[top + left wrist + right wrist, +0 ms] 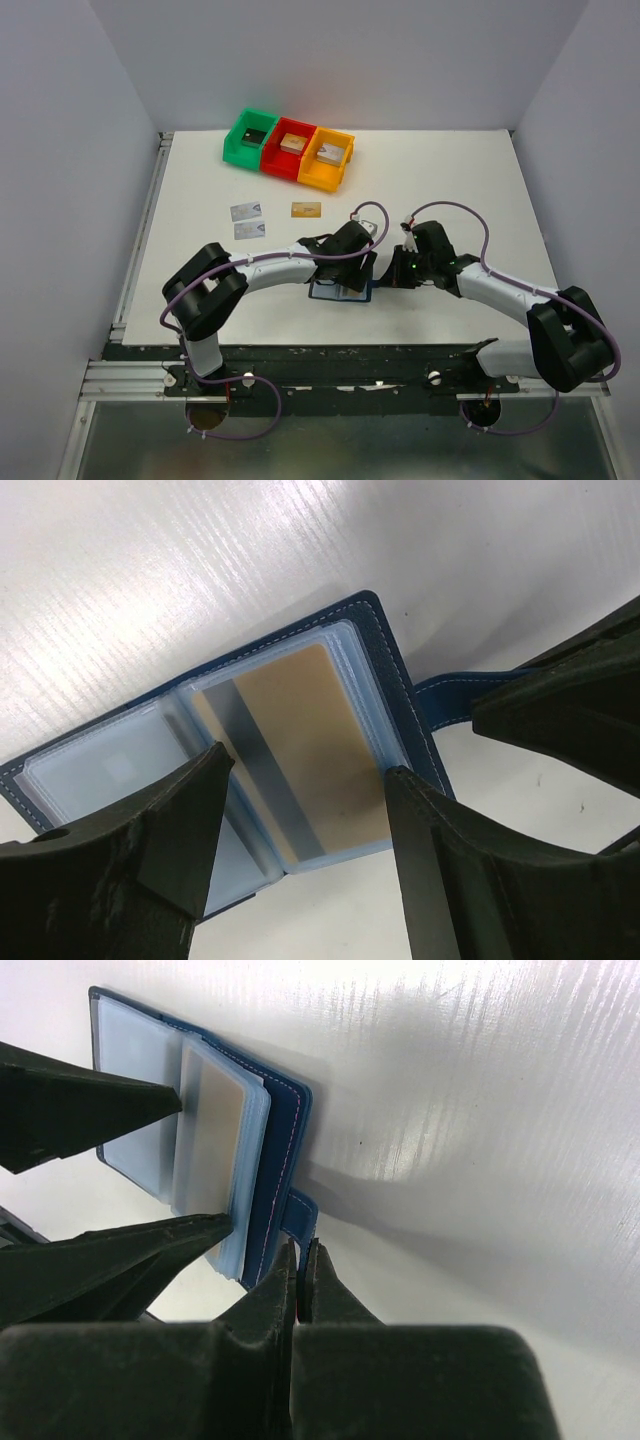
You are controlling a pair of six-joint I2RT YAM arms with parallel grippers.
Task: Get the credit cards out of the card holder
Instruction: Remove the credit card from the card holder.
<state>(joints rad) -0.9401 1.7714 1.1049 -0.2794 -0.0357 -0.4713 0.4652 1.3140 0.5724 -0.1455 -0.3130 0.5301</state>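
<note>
The navy card holder [338, 292] lies open on the table, and a tan-gold credit card [300, 735] with a grey stripe sits in its clear right pocket. My left gripper [305, 765] is open just above that pocket, one finger on each side of the card. My right gripper [302, 1252] is shut on the holder's strap tab [302, 1210], which also shows in the left wrist view [450, 695]. Two silver-grey cards [245, 211] [249, 230] and one tan-gold card [306, 209] lie loose on the table, further back and to the left. The black card is not in view.
Green [250, 137], red [290, 147] and orange [328, 158] bins stand in a row at the back, each holding a small block. The two arms meet closely over the holder near the table's front edge.
</note>
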